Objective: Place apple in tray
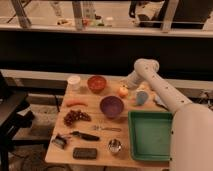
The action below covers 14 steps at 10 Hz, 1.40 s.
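The apple, small and yellow-orange with a reddish blush, sits on the wooden table between the red-orange bowl and a blue object. My gripper hangs just above and behind the apple, at the end of the white arm that bends at the elbow. The green tray lies at the front right of the table with nothing in it, a short way in front of the apple.
A purple bowl stands in front of the apple. A red-orange bowl and a white cup stand at the back left. A carrot, grapes, a blue object, a fork, a metal cup and dark tools lie around.
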Available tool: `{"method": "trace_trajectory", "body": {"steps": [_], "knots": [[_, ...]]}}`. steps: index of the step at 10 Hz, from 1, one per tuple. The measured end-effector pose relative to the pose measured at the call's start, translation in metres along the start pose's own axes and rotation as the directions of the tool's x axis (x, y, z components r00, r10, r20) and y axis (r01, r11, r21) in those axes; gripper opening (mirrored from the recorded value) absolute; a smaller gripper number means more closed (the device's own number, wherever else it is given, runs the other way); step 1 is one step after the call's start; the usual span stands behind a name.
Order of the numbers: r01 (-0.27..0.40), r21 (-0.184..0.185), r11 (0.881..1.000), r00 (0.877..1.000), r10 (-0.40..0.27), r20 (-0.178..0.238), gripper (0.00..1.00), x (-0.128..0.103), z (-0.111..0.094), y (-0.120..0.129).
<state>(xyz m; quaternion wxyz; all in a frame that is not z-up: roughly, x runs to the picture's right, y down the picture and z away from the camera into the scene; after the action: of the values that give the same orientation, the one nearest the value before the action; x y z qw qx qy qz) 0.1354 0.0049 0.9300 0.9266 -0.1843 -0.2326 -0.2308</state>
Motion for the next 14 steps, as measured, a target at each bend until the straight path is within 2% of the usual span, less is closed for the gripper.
{"method": "trace_trajectory", "body": {"steps": [4,10,14], "knots": [[0.027,0.033,0.999,1.000,-0.027,0.000,0.80,0.009,0.015,-0.007],[0.016,0.044,0.999,1.000,-0.015,-0.010,0.80,0.028,0.033,-0.016],[0.020,0.025,0.999,1.000,-0.020,-0.012,0.64,0.030,0.039,-0.012]]}}
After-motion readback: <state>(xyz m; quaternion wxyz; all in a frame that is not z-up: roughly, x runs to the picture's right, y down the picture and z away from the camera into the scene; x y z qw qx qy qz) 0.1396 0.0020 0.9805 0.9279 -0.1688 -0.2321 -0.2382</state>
